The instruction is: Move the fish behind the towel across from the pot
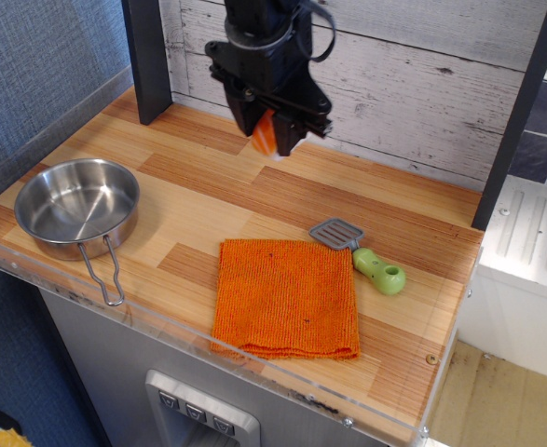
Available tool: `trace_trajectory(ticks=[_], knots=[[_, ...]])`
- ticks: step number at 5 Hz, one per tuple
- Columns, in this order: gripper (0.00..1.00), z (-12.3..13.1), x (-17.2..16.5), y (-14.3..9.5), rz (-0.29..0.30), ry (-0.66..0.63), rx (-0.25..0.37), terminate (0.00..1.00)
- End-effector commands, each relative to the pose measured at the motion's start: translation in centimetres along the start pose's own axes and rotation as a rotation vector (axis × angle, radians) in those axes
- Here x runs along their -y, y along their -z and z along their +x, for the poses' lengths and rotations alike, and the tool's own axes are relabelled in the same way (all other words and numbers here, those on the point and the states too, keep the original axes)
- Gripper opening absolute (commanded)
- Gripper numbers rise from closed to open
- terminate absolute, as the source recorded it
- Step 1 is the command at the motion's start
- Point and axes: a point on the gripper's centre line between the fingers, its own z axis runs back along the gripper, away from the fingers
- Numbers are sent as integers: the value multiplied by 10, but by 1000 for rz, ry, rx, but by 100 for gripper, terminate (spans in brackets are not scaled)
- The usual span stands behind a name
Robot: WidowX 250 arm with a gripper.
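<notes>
My black gripper [266, 132] hangs over the back of the wooden counter and is shut on the fish [265, 136], a small orange toy with a white base showing between the fingers. It holds the fish just above the wood, behind the towel [285, 298], a square orange knitted cloth lying flat near the front edge. The pot [75, 207], a shallow shiny steel pan with a wire loop handle, sits at the front left, well apart from the gripper.
A grey spatula with a green handle [378, 271] lies at the towel's back right corner. A dark post [148, 60] stands at the back left and a pale plank wall [422, 84] runs behind. A clear plastic lip [254, 368] edges the counter front.
</notes>
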Motion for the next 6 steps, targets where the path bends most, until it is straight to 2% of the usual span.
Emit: trace_trajectory(ticks=[1, 2, 3, 6], knots=[[0, -9, -20, 21, 41, -31, -51, 0], [0, -17, -26, 38, 43, -45, -100, 0], [100, -17, -28, 44, 52, -37, -160, 0], [100, -6, -12, 30, 47, -14, -144, 0]])
